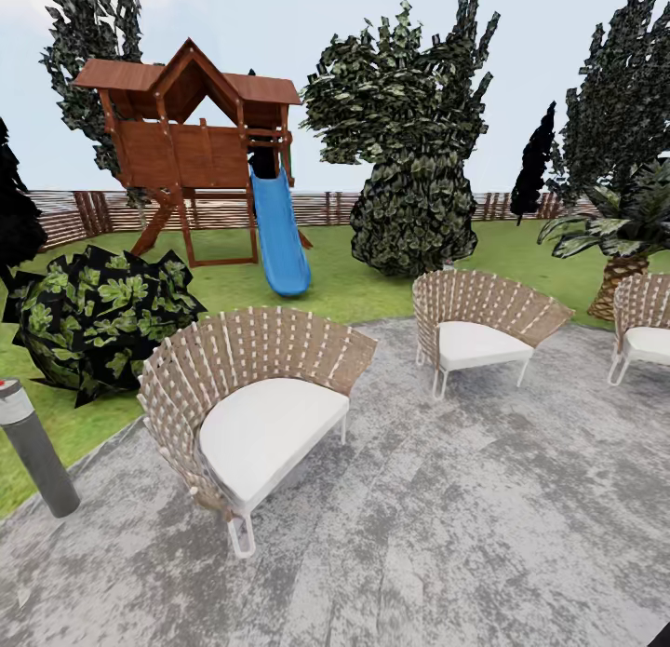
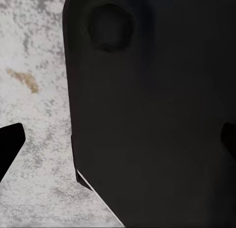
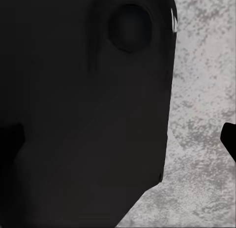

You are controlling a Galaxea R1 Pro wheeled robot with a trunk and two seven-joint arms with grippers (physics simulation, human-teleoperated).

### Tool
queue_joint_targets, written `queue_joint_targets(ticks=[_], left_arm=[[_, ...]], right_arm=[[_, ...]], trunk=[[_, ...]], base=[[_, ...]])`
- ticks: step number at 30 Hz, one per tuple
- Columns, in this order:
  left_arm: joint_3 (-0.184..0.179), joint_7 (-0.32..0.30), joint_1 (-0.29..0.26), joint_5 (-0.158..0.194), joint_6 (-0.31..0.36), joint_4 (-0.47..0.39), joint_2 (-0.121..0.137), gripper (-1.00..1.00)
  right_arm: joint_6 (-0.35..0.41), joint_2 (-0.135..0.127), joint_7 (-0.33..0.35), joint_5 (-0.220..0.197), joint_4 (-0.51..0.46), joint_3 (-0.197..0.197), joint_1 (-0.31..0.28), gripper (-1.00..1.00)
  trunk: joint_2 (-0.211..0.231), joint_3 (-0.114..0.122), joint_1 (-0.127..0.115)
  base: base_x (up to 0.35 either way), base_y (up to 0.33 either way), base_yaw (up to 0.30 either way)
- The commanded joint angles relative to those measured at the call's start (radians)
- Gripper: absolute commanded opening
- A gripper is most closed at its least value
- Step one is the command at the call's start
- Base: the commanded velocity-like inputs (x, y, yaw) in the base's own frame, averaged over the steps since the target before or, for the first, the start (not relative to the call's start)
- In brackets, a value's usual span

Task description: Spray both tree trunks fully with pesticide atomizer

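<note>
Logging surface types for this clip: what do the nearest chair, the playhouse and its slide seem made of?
Nearest chair: looks like woven tan wicker, with a matte white cushion and thin white frame. Playhouse: reddish-brown stained wood, planked walls and roof. Slide: smooth, uniformly blue, probably plastic.

Woven wicker chairs [image 1: 251, 386] with matt white cushions stand on rough mottled grey paving [image 1: 465, 517].

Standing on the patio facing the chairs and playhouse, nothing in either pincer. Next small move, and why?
Probably drive the base toward the lawn, through the gap between the near wicker chair and the middle chair. No atomizer or bare grey-tan trunk can be made out from the head camera, just a blue slide, bushes and conifers. Both wrist cameras look down at grey paving, so there is nothing to grasp here.
</note>
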Motion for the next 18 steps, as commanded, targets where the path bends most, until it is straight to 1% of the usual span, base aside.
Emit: queue_joint_targets(ticks=[1,4,7,13,18], left_arm=[[-0.005,-0.003,0.003,0.002,-0.002,0.006,-0.002,1.0],[-0.002,0.0,0.003,0.002,-0.002,0.002,-0.001,1.0],[0.001,0.002,0.003,0.002,-0.001,-0.001,-0.001,1.0],[-0.002,0.011,-0.001,0.002,-0.001,-0.01,0.005,1.0],[-0.003,0.015,-0.019,0.001,-0.014,-0.024,0.03,1.0]], right_arm=[[-0.006,0.006,-0.005,0.003,-0.006,-0.002,-0.006,1.0],[-0.019,0.023,-0.004,0.004,-0.023,0.001,-0.013,1.0],[-0.001,0.039,-0.003,0.003,-0.031,0.003,-0.014,1.0],[0.002,0.04,-0.003,0.003,-0.03,0.001,-0.014,1.0],[-0.022,0.033,-0.004,0.004,-0.056,0.001,-0.014,1.0]], trunk=[[0.0,0.0,0.0],[0.0,0.0,0.0],[0.0,0.0,0.0],[0.0,0.0,0.0],[0.0,0.0,0.0]], base=[[0.0,0.0,0.0],[0.0,0.0,0.0],[0.0,0.0,0.0],[0.0,0.0,0.0],[0.0,0.0,0.0]])
